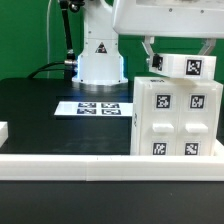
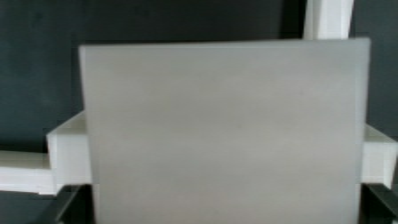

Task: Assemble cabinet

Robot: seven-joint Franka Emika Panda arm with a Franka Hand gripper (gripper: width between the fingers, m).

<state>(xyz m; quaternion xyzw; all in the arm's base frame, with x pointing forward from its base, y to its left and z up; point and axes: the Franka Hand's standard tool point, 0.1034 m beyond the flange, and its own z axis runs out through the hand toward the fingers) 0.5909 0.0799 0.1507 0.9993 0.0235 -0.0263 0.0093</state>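
The cabinet (image 1: 178,115), a large white box with black-and-white tags on its front, stands upright at the exterior view's right. A smaller white tagged part (image 1: 185,66) lies slightly tilted just above its top edge. My gripper (image 1: 182,52) comes down from above and its dark fingers (image 1: 150,48) stand at either end of that part, shut on it. In the wrist view the part's flat pale face (image 2: 222,120) fills most of the picture. My gripper (image 2: 221,205) has a dark finger at each lower corner against the part's sides. Pieces of the cabinet (image 2: 68,145) show past both sides.
The marker board (image 1: 98,108) lies flat on the black table in front of the robot's white base (image 1: 100,60). A white raised rim (image 1: 90,166) runs along the table's near edge, and a small white block (image 1: 3,130) sits at the far left.
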